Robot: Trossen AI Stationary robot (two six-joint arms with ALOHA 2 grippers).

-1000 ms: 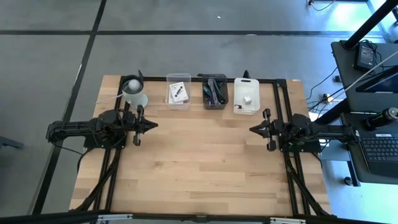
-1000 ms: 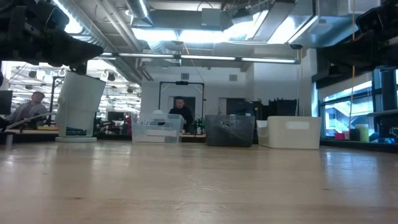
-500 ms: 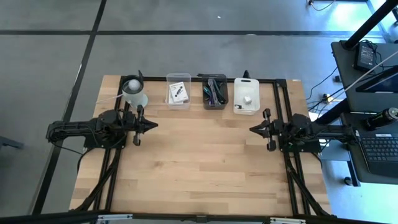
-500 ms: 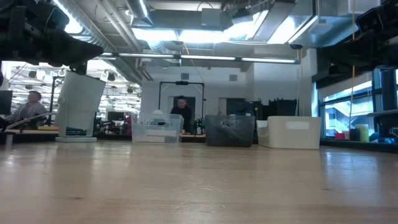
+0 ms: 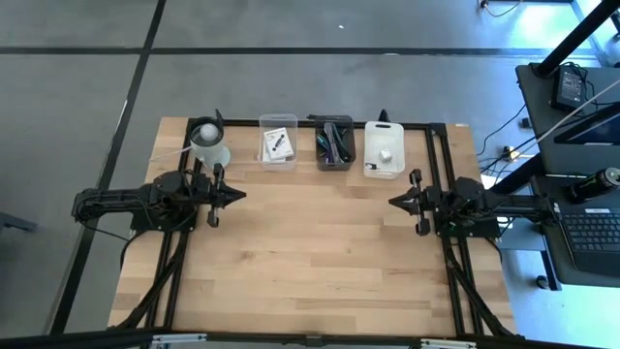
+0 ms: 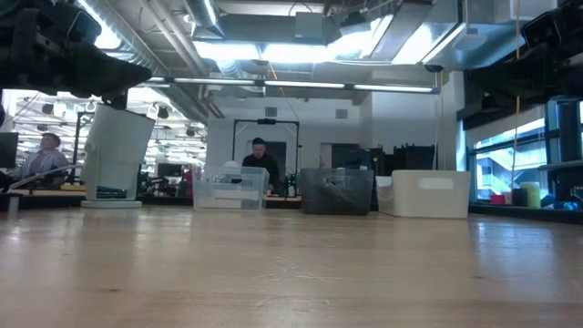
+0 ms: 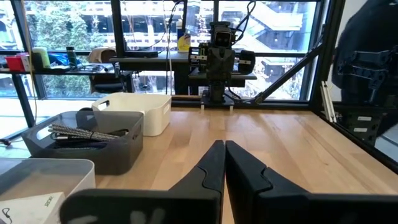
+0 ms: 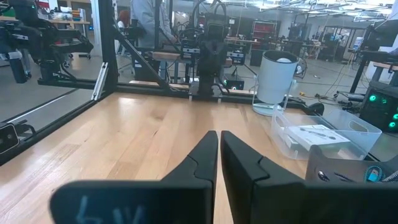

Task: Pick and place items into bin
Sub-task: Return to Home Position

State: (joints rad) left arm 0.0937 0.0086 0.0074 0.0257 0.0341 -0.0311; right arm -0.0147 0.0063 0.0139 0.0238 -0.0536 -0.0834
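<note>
While arms rest at opposite sides of table, left gripper fingers pressed together, empty; right gripper same. Transparent bin, black bin, white bin line far edge.

Robotics lab in an open industrial hall: wooden desk inside a black metal frame, left arm and right arm mounted at its sides, on a grey concrete floor marked with black tape lines. Exposed ducts and strip lights overhead, tall windows, further benches loaded with equipment. Side bench holds a laptop and loose cables; a seated person and a standing person are in the background
</note>
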